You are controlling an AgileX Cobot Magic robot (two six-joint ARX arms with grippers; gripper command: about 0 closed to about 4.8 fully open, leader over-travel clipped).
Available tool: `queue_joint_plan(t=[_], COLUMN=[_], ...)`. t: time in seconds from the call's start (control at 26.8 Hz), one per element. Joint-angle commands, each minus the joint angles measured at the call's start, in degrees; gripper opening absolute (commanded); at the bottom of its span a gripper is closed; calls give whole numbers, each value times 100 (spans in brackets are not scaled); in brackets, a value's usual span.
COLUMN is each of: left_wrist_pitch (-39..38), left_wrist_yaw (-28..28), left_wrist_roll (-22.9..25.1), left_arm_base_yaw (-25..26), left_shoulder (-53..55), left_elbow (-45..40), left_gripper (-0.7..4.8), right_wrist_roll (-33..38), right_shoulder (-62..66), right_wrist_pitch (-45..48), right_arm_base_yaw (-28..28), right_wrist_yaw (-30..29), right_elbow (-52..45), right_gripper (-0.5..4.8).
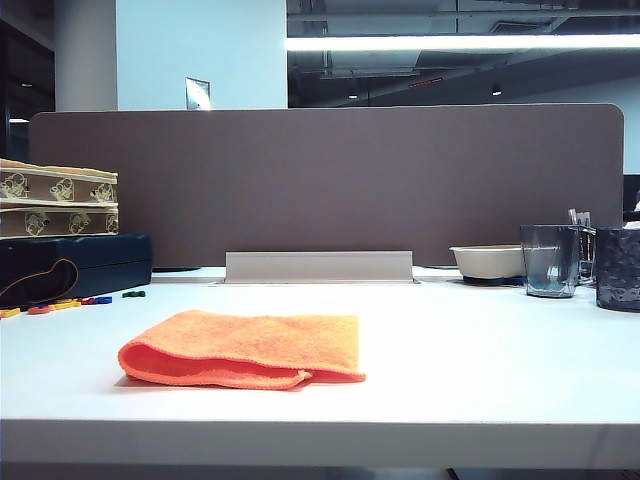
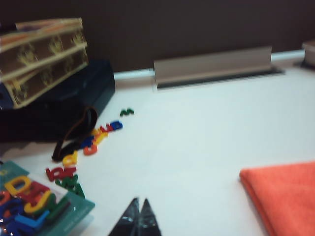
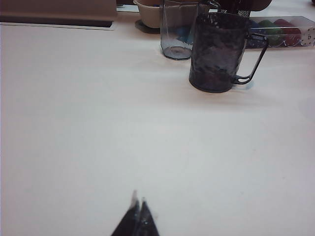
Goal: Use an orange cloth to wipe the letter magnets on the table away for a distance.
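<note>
The folded orange cloth [image 1: 245,349] lies flat on the white table [image 1: 480,360], left of centre; its corner also shows in the left wrist view [image 2: 285,196]. The letter magnets [image 1: 70,303] lie in a loose row at the far left by a dark case, and in the left wrist view they show as a scattered line [image 2: 93,140]. My left gripper [image 2: 140,202] is shut and empty, hovering over bare table between magnets and cloth. Over bare table too, my right gripper [image 3: 138,200] is shut with nothing in it. Neither gripper shows in the exterior view.
A dark blue case [image 1: 70,265] with stacked patterned boxes [image 1: 55,200] stands at the back left. A teal card of packed letters [image 2: 34,204] lies near the left gripper. A dark mug [image 3: 219,51], a clear cup [image 3: 176,32] and a bowl [image 1: 487,262] stand at the back right.
</note>
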Motion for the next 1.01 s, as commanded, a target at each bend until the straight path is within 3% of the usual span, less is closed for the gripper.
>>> queue_joint_plan(t=[0.04,0.3,0.64,1.01], left_wrist_pitch=[98,96,195,673], left_wrist_yaw=[22,365,1659,1952], left_wrist_roll=[-20,-192,-450,-450], left_arm_base_yaw=[0,138,1121,1908], left_shoulder=[11,11,11,11], left_elbow=[24,24,26,26], left_gripper=[-6,-6,-6,-6], right_wrist_roll=[17,17,17,17], right_shoulder=[-9,-7,-7,-7], right_wrist_pitch=[52,46,44,37], right_arm_base_yaw=[0,0,0,0], right_wrist_yaw=[-13,-13,-13,-13], right_elbow=[-39,-39,-39,-39], right_gripper=[-1,-1,-1,-1])
